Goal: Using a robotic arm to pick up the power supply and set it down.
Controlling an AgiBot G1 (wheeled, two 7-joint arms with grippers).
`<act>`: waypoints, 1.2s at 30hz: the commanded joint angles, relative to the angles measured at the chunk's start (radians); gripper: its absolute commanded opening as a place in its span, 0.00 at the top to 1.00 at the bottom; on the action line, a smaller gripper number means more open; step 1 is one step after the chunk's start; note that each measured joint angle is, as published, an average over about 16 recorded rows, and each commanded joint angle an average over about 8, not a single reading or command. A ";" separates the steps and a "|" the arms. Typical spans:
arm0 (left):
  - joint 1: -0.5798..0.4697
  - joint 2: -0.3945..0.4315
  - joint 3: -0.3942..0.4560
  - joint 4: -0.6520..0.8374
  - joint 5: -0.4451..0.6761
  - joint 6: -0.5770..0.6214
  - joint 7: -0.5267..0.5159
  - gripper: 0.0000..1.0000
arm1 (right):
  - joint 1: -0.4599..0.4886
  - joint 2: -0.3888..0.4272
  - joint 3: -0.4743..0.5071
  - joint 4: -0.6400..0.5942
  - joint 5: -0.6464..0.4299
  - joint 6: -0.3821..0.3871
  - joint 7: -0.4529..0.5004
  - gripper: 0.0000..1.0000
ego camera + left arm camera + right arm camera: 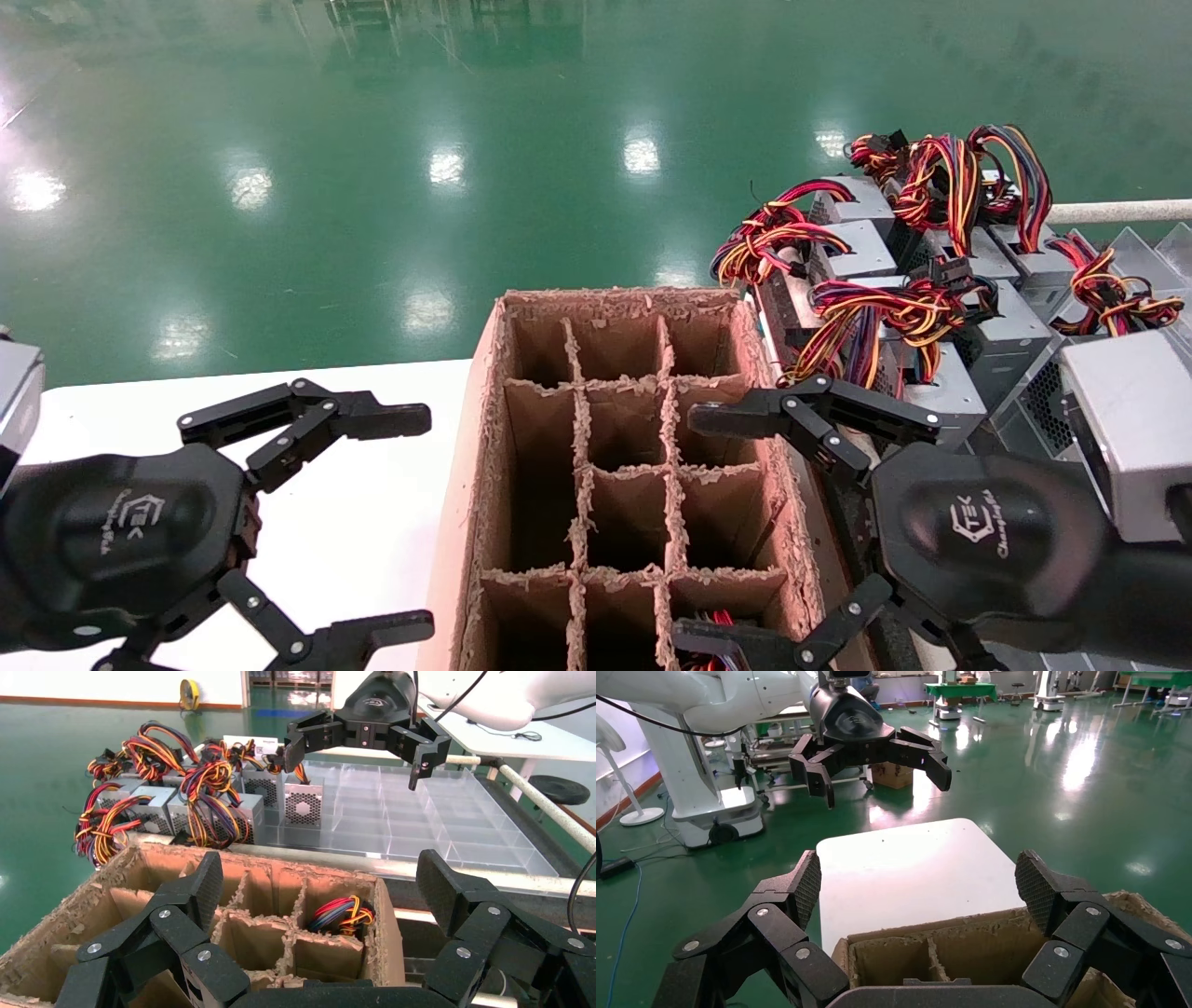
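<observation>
Item 1: power supply [992, 321], a grey sheet-metal box with a round-perforated fan grille and a thick bundle of red, yellow, orange and black wires. It stands in a close-packed cluster of like units in a clear plastic compartment tray [450, 822], just beside the right wall of the brown cardboard divider box [494, 447]. Wire bundles rise from the tops of the units; which way the long axis lies cannot be told.

Item 2: right gripper [726, 522], black, rounded, white logo, jointed linkage fingers. Jaws spread wide, holding nothing. It hovers over the box's right wall; the cluster lies beyond it, further right. Judged the nearer arm for the pick.

Item 3: left gripper [410, 522], same make, jaws spread wide and empty, over the white counter [372, 485] left of the box.

Item 4: the box itself, with ragged fibrous divider edges. 1 cell holds a coloured wire bundle [342, 913].
</observation>
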 commanded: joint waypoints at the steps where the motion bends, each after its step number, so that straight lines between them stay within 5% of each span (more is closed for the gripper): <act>1: 0.000 0.000 0.000 0.000 0.000 0.000 0.000 0.00 | 0.000 0.000 0.000 0.000 0.000 0.000 0.000 0.00; 13: 0.000 0.000 0.000 0.000 0.000 0.000 0.000 0.00 | 0.000 0.000 0.000 0.000 0.000 0.000 0.000 0.00; 21: 0.000 0.000 0.000 0.000 0.000 0.000 0.000 0.95 | 0.003 0.005 -0.001 0.000 -0.007 0.000 0.000 0.00; 22: 0.000 0.000 0.000 0.000 0.000 0.000 0.000 1.00 | 0.006 0.008 -0.001 0.002 -0.015 0.001 -0.002 0.00; 36: 0.000 0.000 0.000 0.000 0.000 0.000 0.000 1.00 | 0.168 0.008 -0.113 0.050 -0.390 0.008 -0.055 0.00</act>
